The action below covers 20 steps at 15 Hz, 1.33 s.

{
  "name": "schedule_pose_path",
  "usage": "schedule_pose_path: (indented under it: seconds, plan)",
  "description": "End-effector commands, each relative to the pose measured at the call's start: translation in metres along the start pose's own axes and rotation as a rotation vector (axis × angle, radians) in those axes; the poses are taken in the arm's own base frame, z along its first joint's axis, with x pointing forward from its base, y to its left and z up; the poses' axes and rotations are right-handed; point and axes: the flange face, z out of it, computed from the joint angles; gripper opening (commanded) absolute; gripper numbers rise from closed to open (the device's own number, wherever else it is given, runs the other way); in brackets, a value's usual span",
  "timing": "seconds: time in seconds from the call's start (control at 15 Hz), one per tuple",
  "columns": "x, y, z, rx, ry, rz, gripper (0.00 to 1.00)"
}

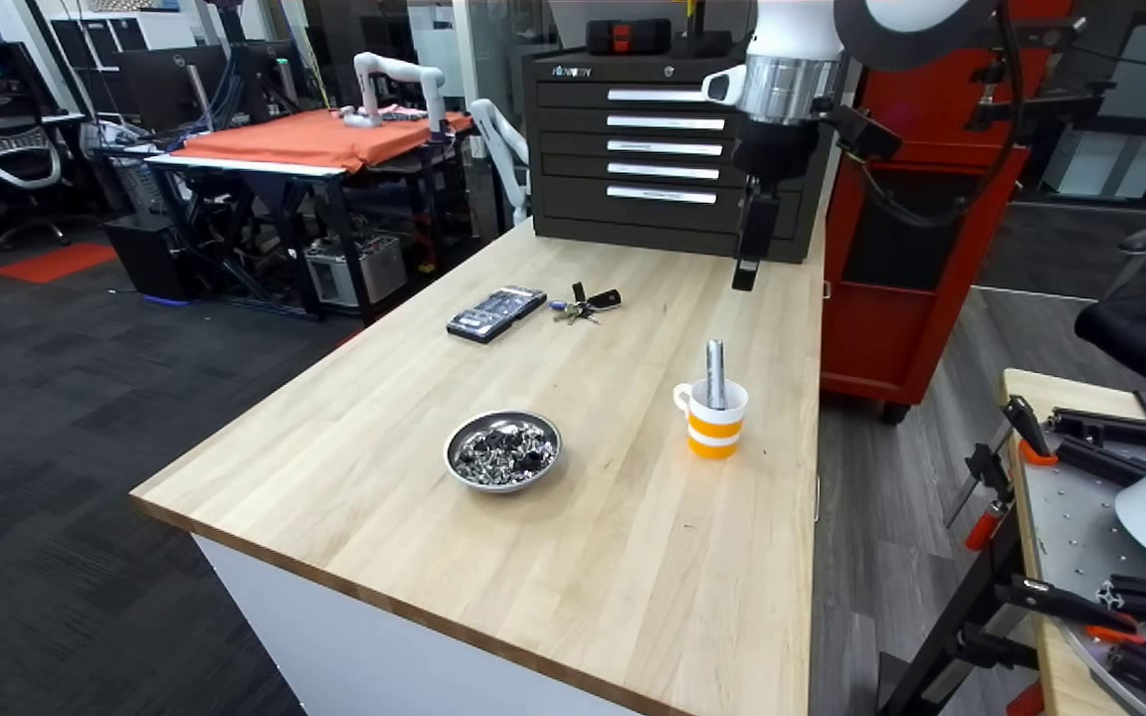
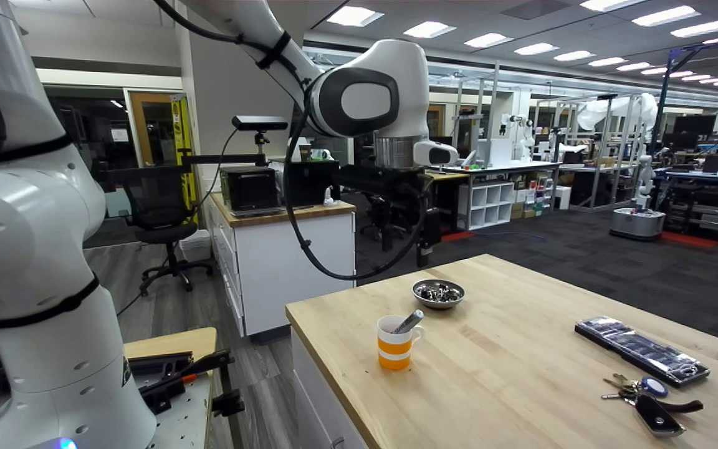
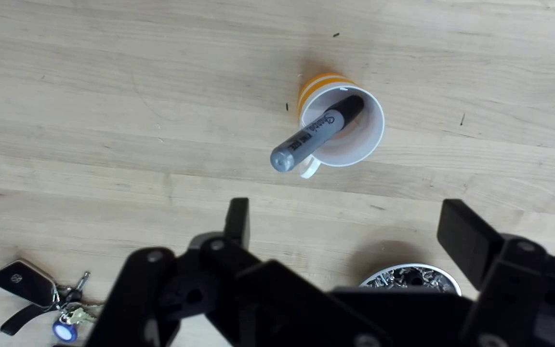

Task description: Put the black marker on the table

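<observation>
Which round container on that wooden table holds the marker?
The white mug with orange stripes: the marker leans inside it, grey end up. The metal bowl holds small shiny bits instead.

The tabletop [image 1: 623,577] is pale wood. Near one long edge stands an upright mug [image 2: 394,358] banded white and orange; a shallow metal bowl [image 2: 439,305] sits apart from it. A flat dark case [image 1: 496,314] lies just beside a bunch of keys [image 3: 79,316] with a black fob [image 3: 24,284] and a blue tag [image 3: 64,331]. A dark drawer chest [image 1: 668,217] stands at one end. Small dark specks [image 3: 287,106] lie near the mug.
</observation>
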Motion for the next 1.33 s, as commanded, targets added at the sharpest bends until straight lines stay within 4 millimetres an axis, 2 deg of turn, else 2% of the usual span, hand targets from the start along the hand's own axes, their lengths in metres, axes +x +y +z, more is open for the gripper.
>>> schedule_pose_path:
  seconds: [0.0,0.4,1.27]
  plan:
    - [-0.003,0.003,0.013,0.000,-0.010,-0.009,1.00]
    - [-0.005,0.014,0.044,0.009,-0.037,-0.022,1.00]
    - [0.000,0.023,0.084,0.037,-0.020,-0.117,1.00]
